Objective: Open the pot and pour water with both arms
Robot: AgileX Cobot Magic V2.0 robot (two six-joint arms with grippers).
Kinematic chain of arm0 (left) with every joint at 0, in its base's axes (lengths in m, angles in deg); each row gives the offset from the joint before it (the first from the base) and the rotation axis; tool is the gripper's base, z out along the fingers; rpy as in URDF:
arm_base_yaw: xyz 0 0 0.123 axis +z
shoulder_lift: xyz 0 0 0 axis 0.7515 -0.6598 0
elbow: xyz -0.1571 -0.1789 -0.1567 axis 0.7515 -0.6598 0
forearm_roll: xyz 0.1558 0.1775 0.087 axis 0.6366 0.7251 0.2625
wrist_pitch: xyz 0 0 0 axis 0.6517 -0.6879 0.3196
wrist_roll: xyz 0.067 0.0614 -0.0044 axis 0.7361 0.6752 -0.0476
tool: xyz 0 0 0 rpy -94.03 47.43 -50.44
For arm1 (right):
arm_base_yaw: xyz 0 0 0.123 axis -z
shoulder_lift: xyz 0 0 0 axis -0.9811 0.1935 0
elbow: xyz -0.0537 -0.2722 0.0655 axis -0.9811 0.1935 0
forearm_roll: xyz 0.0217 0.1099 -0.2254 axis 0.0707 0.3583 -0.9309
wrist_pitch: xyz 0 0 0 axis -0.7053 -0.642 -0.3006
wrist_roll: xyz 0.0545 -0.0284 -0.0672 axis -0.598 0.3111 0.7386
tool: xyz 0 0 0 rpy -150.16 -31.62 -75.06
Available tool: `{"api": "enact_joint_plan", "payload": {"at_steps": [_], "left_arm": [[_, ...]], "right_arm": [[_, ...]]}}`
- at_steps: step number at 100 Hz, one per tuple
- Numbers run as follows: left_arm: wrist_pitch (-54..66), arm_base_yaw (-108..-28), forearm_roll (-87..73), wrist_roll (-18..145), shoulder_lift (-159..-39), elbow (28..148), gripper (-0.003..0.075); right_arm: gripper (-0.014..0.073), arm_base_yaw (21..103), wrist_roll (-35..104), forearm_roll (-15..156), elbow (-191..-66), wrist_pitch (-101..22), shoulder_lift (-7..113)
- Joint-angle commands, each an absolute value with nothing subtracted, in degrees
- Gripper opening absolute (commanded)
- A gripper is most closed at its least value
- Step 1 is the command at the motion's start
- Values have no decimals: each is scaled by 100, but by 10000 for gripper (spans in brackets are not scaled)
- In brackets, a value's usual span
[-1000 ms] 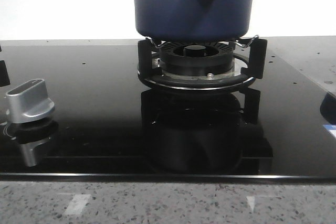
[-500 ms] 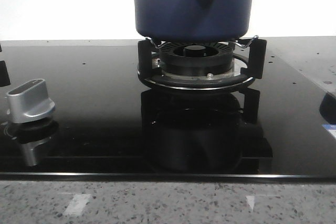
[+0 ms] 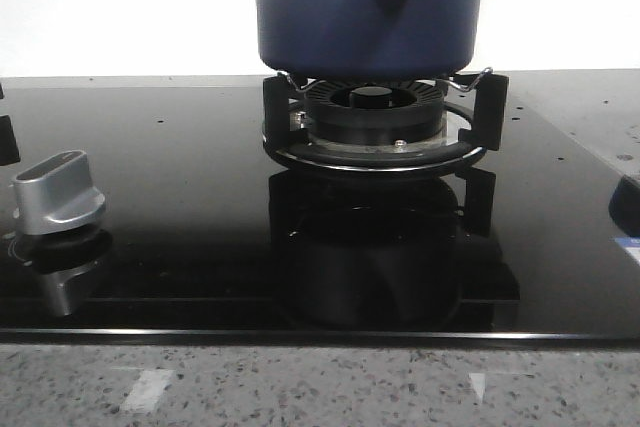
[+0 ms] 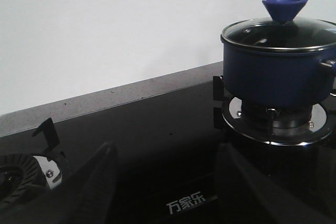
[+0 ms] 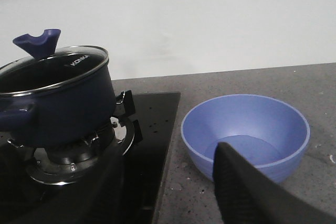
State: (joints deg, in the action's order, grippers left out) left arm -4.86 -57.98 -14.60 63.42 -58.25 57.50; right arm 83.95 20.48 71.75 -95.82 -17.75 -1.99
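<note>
The pot was seen seated on the black ring burner, matte dark blue, straight-sided with a rounded bottom edge, its handle mount facing the front camera. It was capped by a glass lid with a steel rim and a blue cone-shaped knob — the lid was on, untouched. Just off the cooktop's edge, on the right arm's side of the pot, a pale blue bowl was set on speckled grey stone counter. The glossy black glass cooktop mirrored the burner; a silver control knob stood well apart on the left, and a second burner was glimpsed near the left gripper. Both it and the right gripper were held with fingers spread, nothing between them, short of the pot. A plain white wall was seen behind.
</note>
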Motion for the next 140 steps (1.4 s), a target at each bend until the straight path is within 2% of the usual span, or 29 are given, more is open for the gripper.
{"api": "enact_joint_plan", "payload": {"at_steps": [1,11,17,47,60,94,117,140], "left_arm": [[26,-5866,-1580,6413,-5960,5942,439],[39,-5866,-1604,6413,-6069,5942,563],[61,-5866,-1709,6413,-6140,5942,587],[369,-5866,-2727,6427,-6280,5881,585],[-40,-5866,-2918,6798,-6631,6072,585],[-592,-6378,-5934,10429,-8026,7024,584],[-707,-6979,-7256,11080,-9246,7637,584],[-947,-7482,-7324,11371,-10498,8640,584]], "right_arm": [[364,8433,2121,7178,-9754,-2217,-48],[364,8433,2121,7178,-9754,-2252,-48],[363,8433,2121,7178,-9754,-2296,-48],[363,8433,2121,7178,-9754,-2449,-48],[363,8433,2121,7178,-9754,-2477,-48],[363,8433,2121,7178,-9707,-2563,36],[363,8433,2121,7178,-9707,-2563,36],[363,8433,2121,7178,-9707,-2478,36]]}}
